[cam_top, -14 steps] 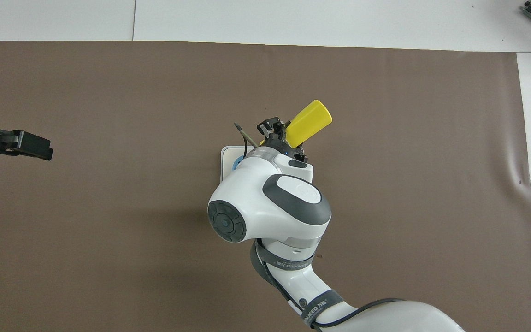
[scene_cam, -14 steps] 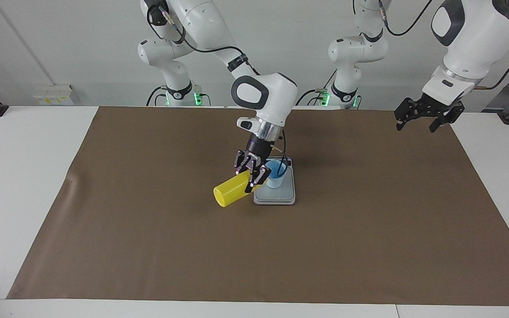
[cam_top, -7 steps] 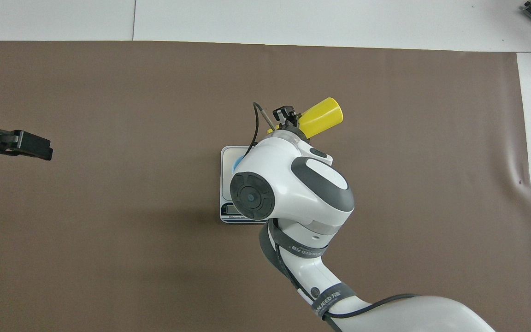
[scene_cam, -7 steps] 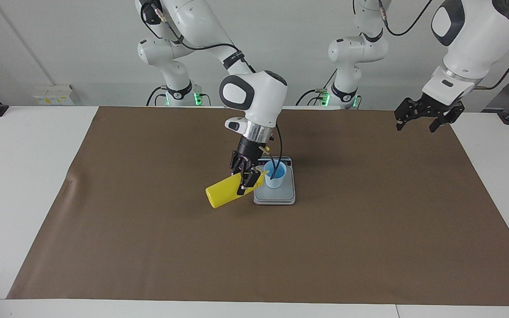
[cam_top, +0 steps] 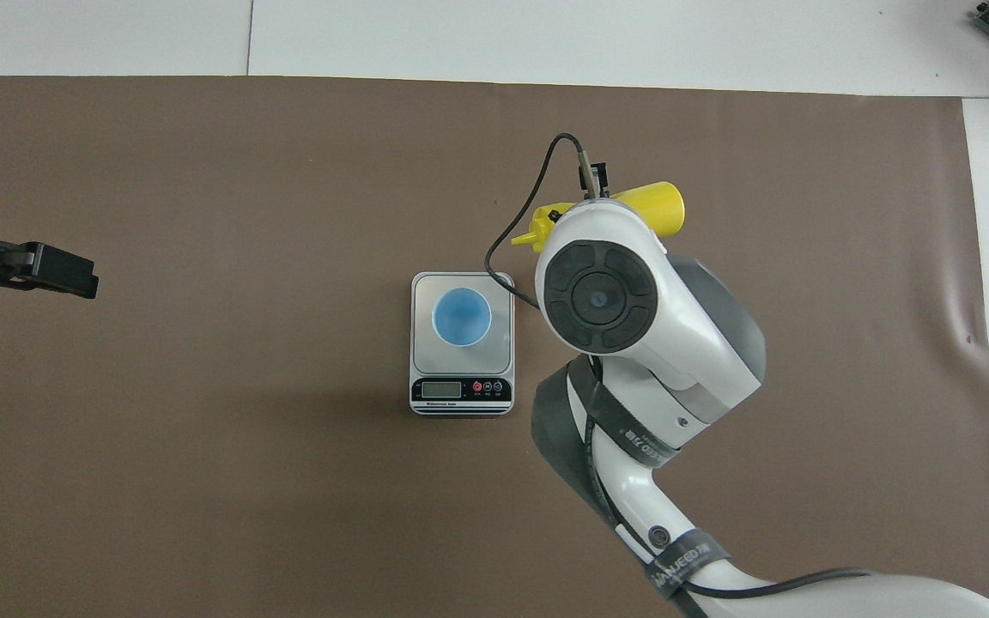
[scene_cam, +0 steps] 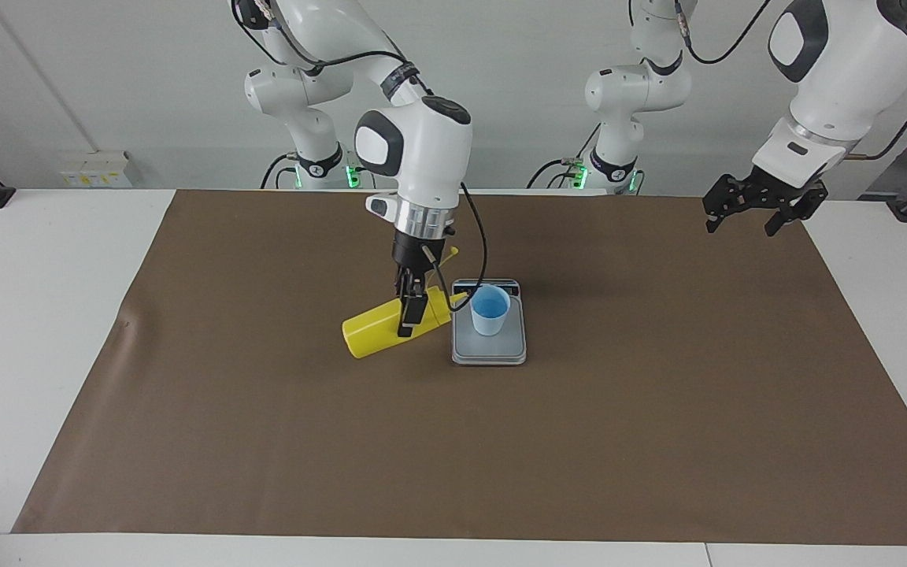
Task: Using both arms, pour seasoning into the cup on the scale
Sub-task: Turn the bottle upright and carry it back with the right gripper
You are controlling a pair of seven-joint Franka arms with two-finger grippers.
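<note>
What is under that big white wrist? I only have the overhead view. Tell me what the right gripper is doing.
Observer: From the facing view, the right gripper is shut across the yellow bottle, near its nozzle end.
Operator: Give me the bottle's tilt.
Observer: It lies slanted, with the nozzle end higher than the base. The nozzle points toward the cup on the scale but stops beside the rim, not over the opening.
Operator: Now report the left gripper's fingers.
Observer: The left gripper hangs with its fingers spread open, waiting above the edge of the brown mat at the left arm's end of the table.
</note>
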